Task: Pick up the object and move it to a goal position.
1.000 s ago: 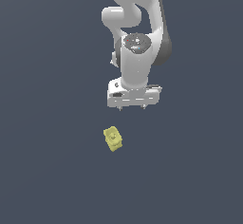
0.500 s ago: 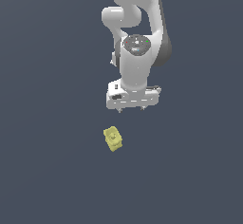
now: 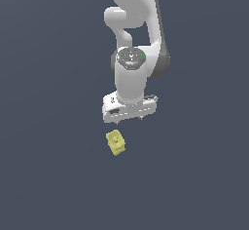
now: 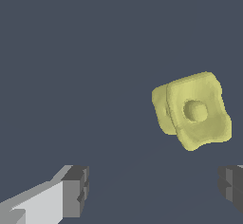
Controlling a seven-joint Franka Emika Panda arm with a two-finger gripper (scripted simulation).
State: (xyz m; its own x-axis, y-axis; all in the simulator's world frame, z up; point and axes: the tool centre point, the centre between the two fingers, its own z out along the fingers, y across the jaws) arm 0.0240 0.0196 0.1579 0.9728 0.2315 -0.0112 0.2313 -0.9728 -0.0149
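The object (image 3: 115, 143) is a small pale-yellow blocky lump with bumpy faces, lying on the dark grey floor. In the wrist view it (image 4: 192, 110) fills the middle right, with a round dimple on its top face. My white gripper (image 3: 129, 120) hangs from the arm just above and slightly to the exterior view's right of the object, not touching it. In the wrist view the gripper (image 4: 154, 187) is open and empty, with its dark fingertips (image 4: 76, 190) wide apart and the object lying ahead of the gap, off toward one finger.
The white arm (image 3: 133, 39) rises behind the gripper. Flat dark grey floor (image 3: 53, 102) lies all around, with nothing else on it in view.
The gripper has come lower and slightly toward the object. The object has not moved.
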